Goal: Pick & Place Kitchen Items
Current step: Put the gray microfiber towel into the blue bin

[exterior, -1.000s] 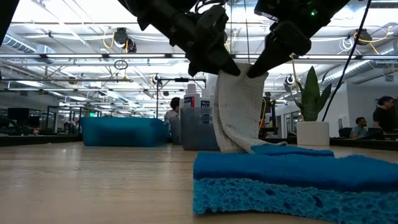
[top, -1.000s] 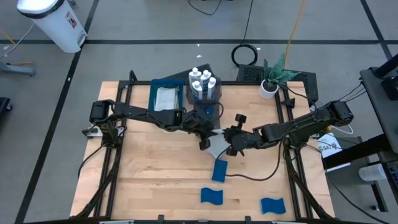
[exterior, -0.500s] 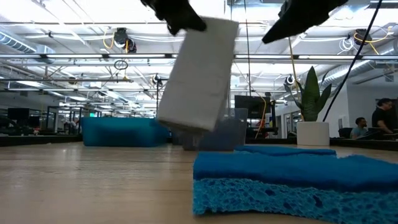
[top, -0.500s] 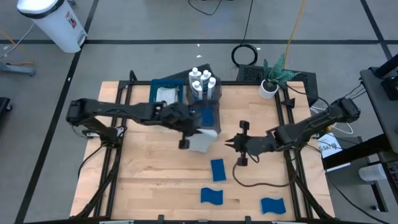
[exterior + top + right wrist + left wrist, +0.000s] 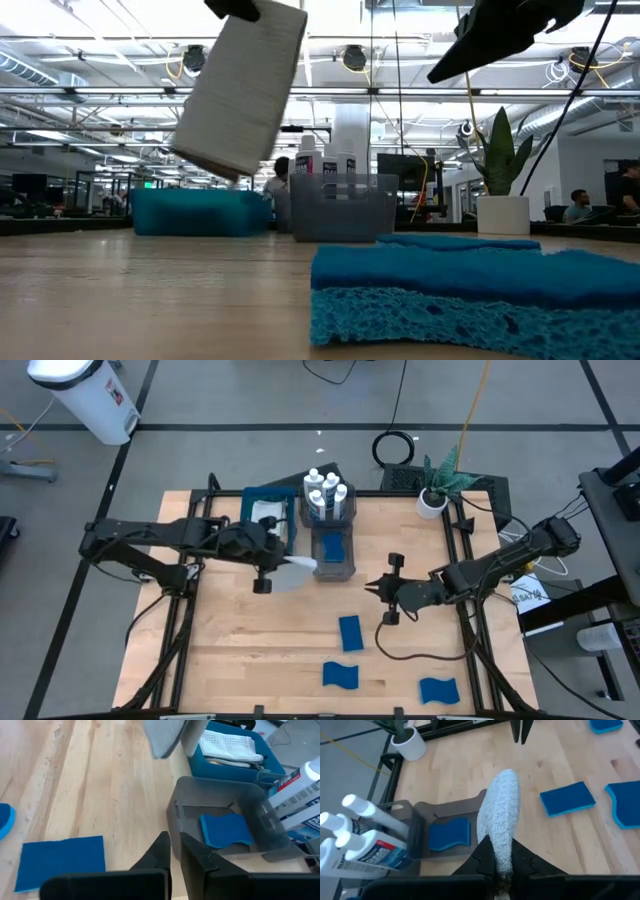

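My left gripper (image 5: 274, 564) is shut on a folded light grey cloth (image 5: 295, 570), which hangs high above the table just left of the grey bin (image 5: 333, 567); the low view shows the cloth (image 5: 240, 92) tilted in the air. That bin holds one blue sponge (image 5: 449, 833). White bottles (image 5: 326, 490) stand in the bin behind it. Three blue sponges (image 5: 350, 632) (image 5: 340, 675) (image 5: 438, 688) lie flat on the near table. My right gripper (image 5: 371, 590) is shut on nothing, in the air right of the grey bin. My left gripper pinches one end of the folded cloth (image 5: 503, 862) between its two fingers (image 5: 484, 856). They come from the table's left, slanting down. The cloth runs on past the fingertips and hangs tilted, lifted clear of the table; its layers cannot be counted.
A blue tray (image 5: 252, 520) at the far edge holds a white cloth (image 5: 230, 745). A potted plant (image 5: 433, 492) stands at the far right corner. Bare wood lies between the grey bin and the near sponges.
My left gripper has risen and gone toward the table's left and far edge with the cloth; its lower end has left the table and it now hangs clear. My right gripper has drawn away from the cloth toward the table's right.
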You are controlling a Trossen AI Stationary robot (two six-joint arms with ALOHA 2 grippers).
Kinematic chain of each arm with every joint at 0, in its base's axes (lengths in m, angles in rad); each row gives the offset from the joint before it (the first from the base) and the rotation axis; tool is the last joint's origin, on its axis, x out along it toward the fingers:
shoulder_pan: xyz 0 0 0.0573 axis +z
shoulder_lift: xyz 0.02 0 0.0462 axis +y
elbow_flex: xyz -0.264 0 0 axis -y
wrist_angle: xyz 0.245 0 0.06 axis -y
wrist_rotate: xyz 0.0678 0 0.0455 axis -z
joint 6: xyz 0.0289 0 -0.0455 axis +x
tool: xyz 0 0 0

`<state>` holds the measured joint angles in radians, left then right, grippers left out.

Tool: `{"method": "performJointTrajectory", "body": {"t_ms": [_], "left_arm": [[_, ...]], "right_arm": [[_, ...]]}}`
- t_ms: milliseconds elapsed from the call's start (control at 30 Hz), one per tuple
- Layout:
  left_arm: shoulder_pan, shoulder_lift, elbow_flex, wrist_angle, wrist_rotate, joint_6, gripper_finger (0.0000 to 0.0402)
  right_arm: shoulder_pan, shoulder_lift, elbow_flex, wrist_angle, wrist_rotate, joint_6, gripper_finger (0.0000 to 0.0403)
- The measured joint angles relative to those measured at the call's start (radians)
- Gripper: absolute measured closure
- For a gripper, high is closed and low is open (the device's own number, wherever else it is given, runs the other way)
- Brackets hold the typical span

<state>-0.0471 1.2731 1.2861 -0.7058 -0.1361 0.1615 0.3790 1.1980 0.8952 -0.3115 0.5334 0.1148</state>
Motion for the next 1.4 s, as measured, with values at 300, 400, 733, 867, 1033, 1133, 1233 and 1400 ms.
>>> {"method": "performJointTrajectory", "body": {"t_ms": [300, 400, 733, 867, 1033, 1133, 1233, 1400], "left_arm": [[0.090, -0.174, -0.183, 0.061, 0.038, 0.153, 0.0389], [0.190, -0.253, -0.257, 0.141, 0.060, 0.229, 0.0389], [0.672, -0.270, -0.343, 0.351, 0.207, 0.641, 0.0389], [0.819, -0.208, -0.346, 0.484, 0.231, 0.822, 0.0388], [0.987, -0.104, -0.343, 0.620, 0.482, 0.783, 0.0383], [1.027, -0.027, -0.344, 0.594, 0.543, 0.762, 0.0389], [1.031, 0.023, -0.345, 0.525, 0.559, 0.760, 0.0389], [1.002, 0.021, -0.344, 0.429, 0.562, 0.767, 0.0385]], "right_arm": [[0.000, 0.000, 0.000, 0.001, -0.010, -0.008, 0.0396], [0.000, 0.000, 0.000, 0.001, -0.009, -0.025, 0.0395], [0.000, 0.000, 0.000, -0.002, -0.010, -0.052, 0.0401], [0.000, 0.000, 0.000, -0.008, -0.010, -0.053, 0.0401], [0.000, 0.000, -0.019, 0.008, -0.008, -0.085, 0.0402], [-0.010, 0.000, -0.029, 0.016, -0.010, -0.090, 0.0401], [-0.023, 0.000, -0.029, 0.016, -0.011, -0.077, 0.0402], [-0.026, 0.000, -0.030, 0.016, -0.011, -0.077, 0.0401]]}}
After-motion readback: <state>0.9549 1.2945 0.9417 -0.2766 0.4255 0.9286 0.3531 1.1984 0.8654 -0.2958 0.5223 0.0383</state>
